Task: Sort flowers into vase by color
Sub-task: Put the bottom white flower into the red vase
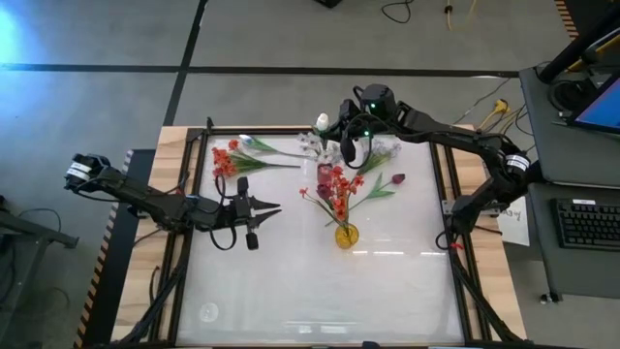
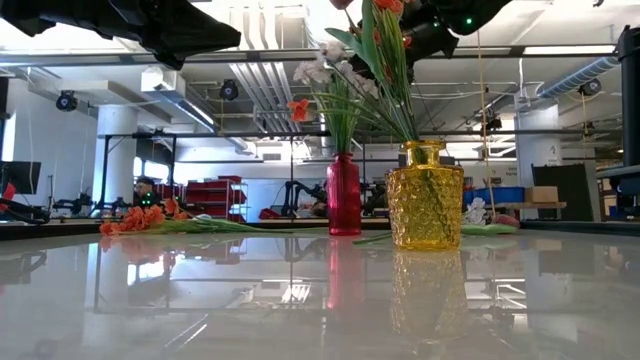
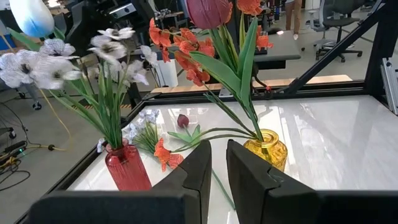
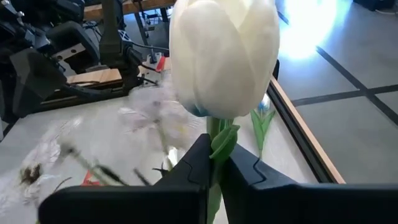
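Right gripper is hanging over the far edge of the table, above the red vase, fingers pinched tight on the green stem of a white tulip. The bloom is sticking up just past the fingertips; in the high view the tulip head is showing just beside the wrist.

Left gripper is waiting over the table's left-middle, fingers nearly together with a thin gap between them, gripping nothing, pointing toward both vases.

Yellow vase is standing near the table centre, nearer the front than the red one, holding red-orange blossoms and a dark red tulip on leafy stems. Red vase is standing behind it and slightly to the left in the low view, holding white blossom sprays.

Loose flowers are lying flat on the table: a red-orange cluster at the far left, its stem running toward the vases; another dark red tulip to the right of the yellow vase; a pale spray just behind the red vase. More pale flowers are lying along the far edge under the right arm, too blurred to sort out.
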